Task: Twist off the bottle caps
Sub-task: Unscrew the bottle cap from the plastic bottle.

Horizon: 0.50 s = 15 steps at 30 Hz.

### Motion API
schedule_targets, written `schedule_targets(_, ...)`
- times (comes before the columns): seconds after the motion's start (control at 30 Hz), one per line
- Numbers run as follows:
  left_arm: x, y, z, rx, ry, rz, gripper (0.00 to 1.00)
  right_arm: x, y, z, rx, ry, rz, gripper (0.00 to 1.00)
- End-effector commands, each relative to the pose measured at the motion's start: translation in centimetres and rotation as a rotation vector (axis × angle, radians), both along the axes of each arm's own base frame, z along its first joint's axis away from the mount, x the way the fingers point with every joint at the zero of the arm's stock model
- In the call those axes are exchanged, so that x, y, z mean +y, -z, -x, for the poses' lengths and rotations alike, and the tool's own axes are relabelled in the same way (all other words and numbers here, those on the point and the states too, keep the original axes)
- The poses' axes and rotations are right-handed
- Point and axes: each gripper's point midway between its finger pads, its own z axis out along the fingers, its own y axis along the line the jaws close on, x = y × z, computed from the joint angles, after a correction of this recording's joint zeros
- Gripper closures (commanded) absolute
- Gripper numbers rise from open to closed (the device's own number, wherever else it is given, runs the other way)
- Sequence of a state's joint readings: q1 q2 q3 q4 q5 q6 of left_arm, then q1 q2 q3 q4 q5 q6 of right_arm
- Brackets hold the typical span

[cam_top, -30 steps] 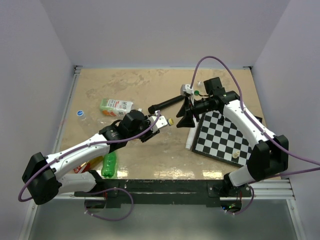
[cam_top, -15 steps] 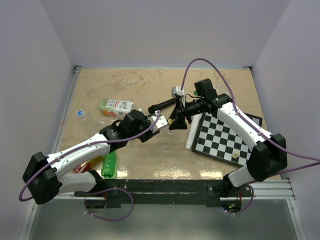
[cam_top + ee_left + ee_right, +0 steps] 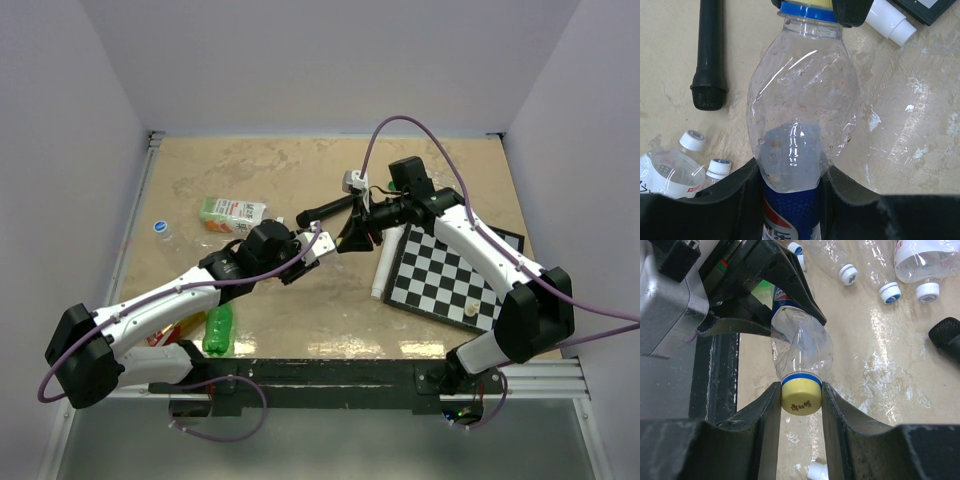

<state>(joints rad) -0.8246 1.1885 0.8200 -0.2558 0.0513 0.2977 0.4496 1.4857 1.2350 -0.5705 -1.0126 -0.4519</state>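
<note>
Left hand (image 3: 792, 192) clamped on clear crinkled plastic bottle with blue Pepsi label (image 3: 800, 100), held above desk (image 3: 910, 140). Right hand (image 3: 800, 389) pinching round yellow plastic cap (image 3: 801, 400). Twist about bottle axis; firm grip, no slipping.

Table (image 3: 250, 170) in a plain booth
Its worn beige top shines in patches; three pale lavender walls (image 3: 330, 60) box it in.
</note>
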Motion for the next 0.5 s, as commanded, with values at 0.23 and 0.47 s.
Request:
schedule_targets(0.23,-0.5,-0.77,-0.48,-0.015,-0.008,0.039,1.0,0.22,-1.37,0.83,-0.056,-0.04,-0.04,0.96)
schedule_targets(0.47,-0.62,-0.86,-0.45,-0.015,-0.002,0.044,1.0,0.17,-1.21,1.0,-0.068,-0.065,-0.037,0.95)
